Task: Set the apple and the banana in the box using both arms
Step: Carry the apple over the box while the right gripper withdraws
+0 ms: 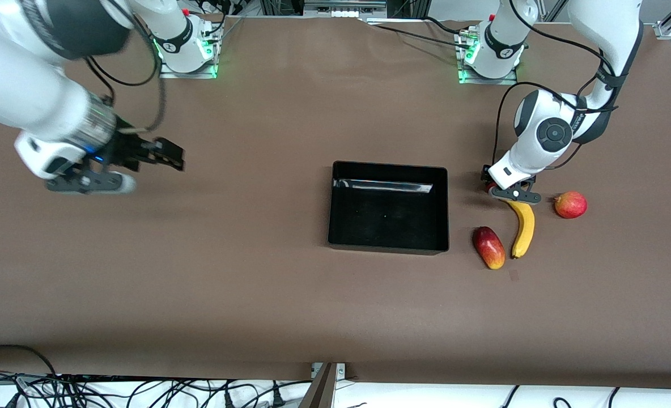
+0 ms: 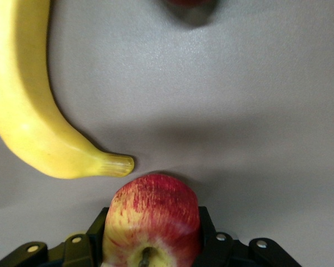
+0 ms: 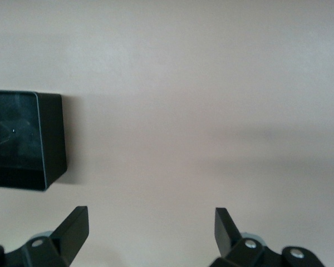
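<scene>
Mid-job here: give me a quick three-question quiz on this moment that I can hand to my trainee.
1. True or false: the apple sits between the left gripper's fingers.
2. What is in the box? A) the banana B) the mango C) nothing
3. Which fruit lies nearest the box?

Key
1. True. The fingers flank the apple, beside the banana's tip.
2. C. The banana, the mango and the red-orange fruit all lie on the table toward the left arm's end.
3. The mango. The right gripper is open and in motion over bare table toward the right arm's end.
</scene>
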`<state>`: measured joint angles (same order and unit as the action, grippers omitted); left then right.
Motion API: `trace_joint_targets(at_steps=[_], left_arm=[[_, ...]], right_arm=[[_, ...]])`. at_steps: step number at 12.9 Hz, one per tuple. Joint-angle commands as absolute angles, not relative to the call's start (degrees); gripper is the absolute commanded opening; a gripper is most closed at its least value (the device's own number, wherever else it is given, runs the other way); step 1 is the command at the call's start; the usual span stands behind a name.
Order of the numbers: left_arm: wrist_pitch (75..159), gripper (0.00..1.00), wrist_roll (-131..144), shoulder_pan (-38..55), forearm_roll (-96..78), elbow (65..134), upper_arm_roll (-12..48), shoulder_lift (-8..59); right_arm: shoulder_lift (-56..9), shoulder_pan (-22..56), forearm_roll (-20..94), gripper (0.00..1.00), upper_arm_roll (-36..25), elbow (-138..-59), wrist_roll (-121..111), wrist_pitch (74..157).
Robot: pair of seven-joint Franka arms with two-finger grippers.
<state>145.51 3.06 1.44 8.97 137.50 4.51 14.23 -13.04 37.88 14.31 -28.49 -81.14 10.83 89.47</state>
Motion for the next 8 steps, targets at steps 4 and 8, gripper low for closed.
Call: trace_joint_targets(at_steps=[4, 8], left_arm=[[114.0, 0.05, 7.4, 1.8, 9.3, 116.3, 11.4, 10.5], [106.8, 0.04, 24.6, 4.2, 7.8, 102.7, 19.9, 18.3]], right_arm=[[-6.2, 18.9, 7.4, 1.0, -10.3, -87.4, 9.8, 87.9], [-2.9, 5.5, 4.7, 1.0, 0.1, -90.2, 4.7, 88.2]])
